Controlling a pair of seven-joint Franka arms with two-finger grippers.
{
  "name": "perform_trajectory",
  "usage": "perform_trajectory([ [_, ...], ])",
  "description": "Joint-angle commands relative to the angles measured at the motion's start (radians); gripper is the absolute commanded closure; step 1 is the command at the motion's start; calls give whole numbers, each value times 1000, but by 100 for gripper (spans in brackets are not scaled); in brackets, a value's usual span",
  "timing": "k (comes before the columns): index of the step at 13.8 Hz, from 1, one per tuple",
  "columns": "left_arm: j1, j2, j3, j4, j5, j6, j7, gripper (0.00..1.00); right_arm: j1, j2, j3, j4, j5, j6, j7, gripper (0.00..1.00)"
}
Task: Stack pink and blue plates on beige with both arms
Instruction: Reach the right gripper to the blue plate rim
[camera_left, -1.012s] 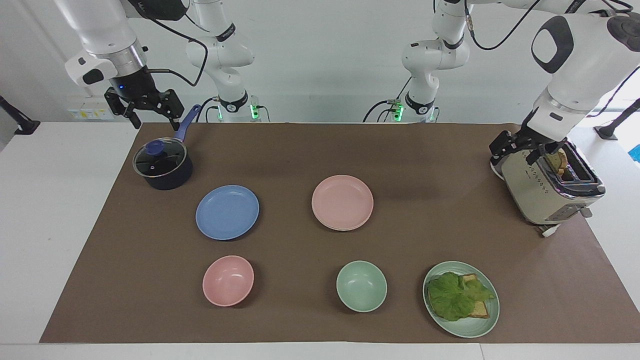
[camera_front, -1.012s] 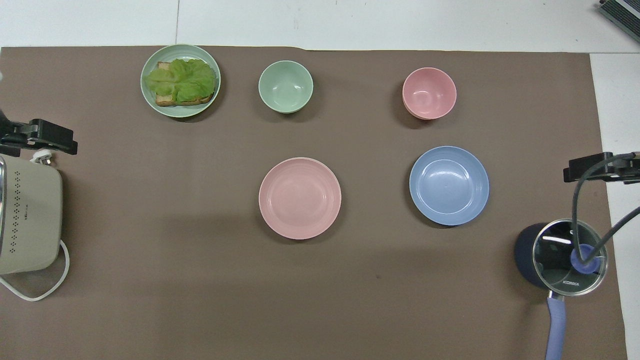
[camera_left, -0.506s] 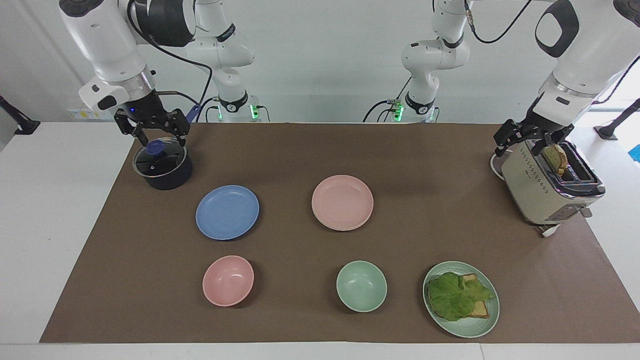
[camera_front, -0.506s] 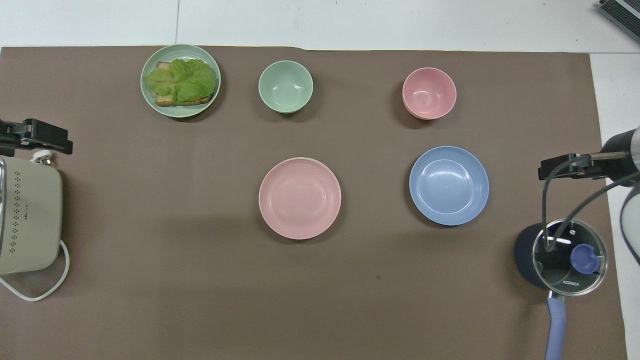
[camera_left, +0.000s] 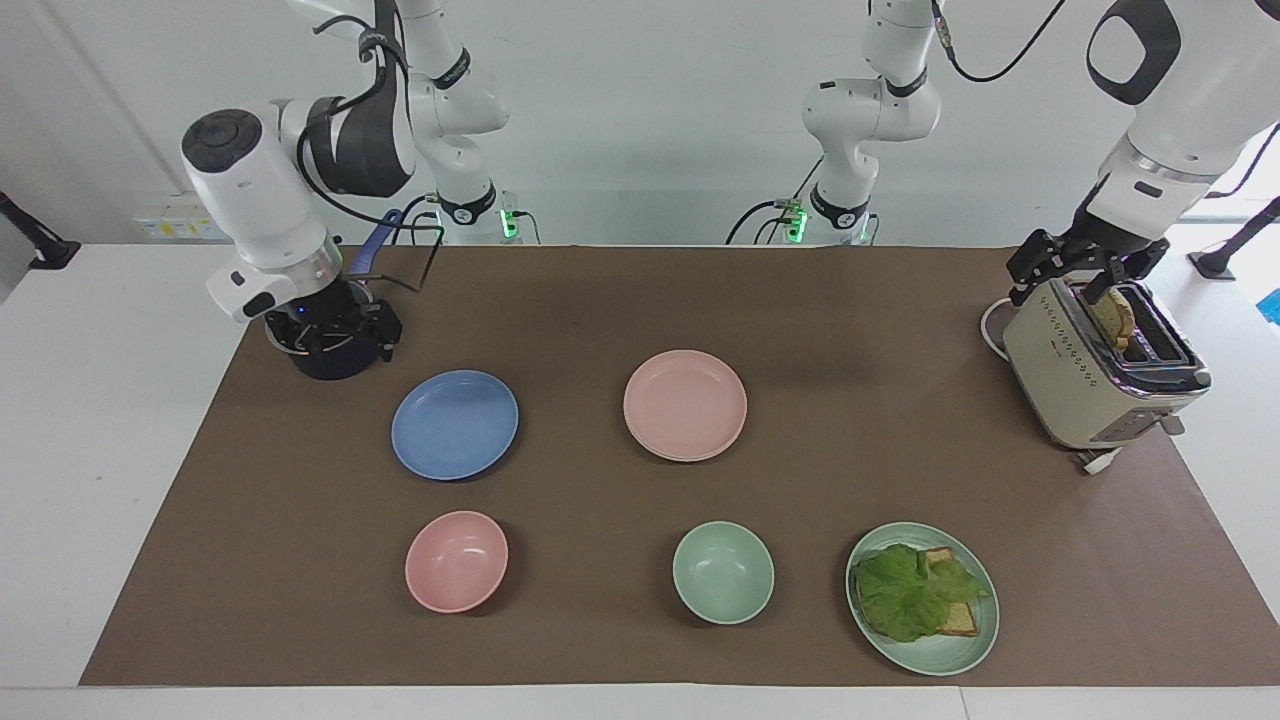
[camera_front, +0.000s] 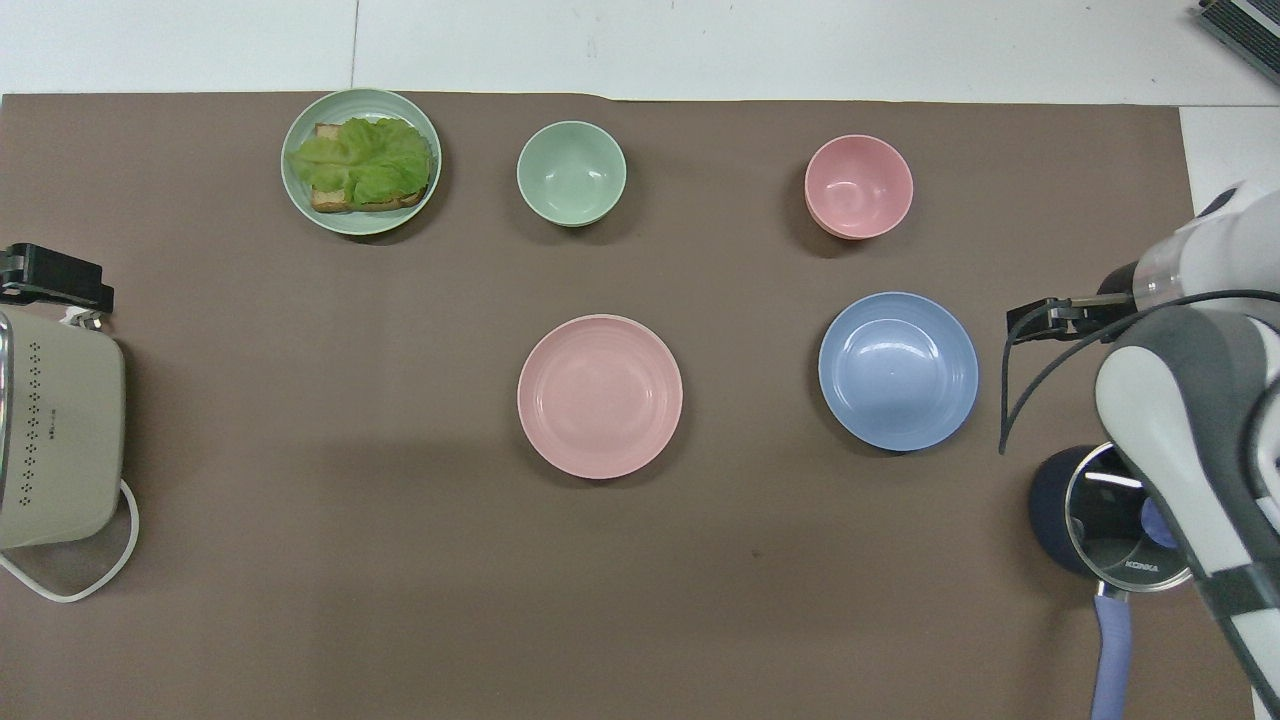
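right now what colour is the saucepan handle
Light periwinkle blue; the handle shows best in the overhead view.

Pink plate (camera_front: 600, 396) lies mid-worktop, blue plate (camera_front: 898, 370) beside it toward the right arm's end. Right end effector (camera_front: 1050, 312) hangs just beside the blue plate. Left end effector (camera_front: 55, 280) sits at the toaster (camera_front: 55, 440).

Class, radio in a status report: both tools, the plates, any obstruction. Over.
Left tool open over toaster. Right tool open beside blue plate. Blue plate untouched beside pink plate. Nothing between them.
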Motion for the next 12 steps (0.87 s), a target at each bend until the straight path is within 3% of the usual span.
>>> perform_trajectory([
  [1, -20, -16, 21, -2, 6, -13, 10, 0, -12, 36, 6, -78, 45, 117, -43, 0],
  [7, -19, -18, 21, -2, 6, -18, 10, 0, -27, 197, 6, -144, 151, 342, -135, 0],
  [12, -19, -18, 23, -2, 6, -18, 10, 0, -45, 201, 6, -153, 174, 345, -192, 4],
])
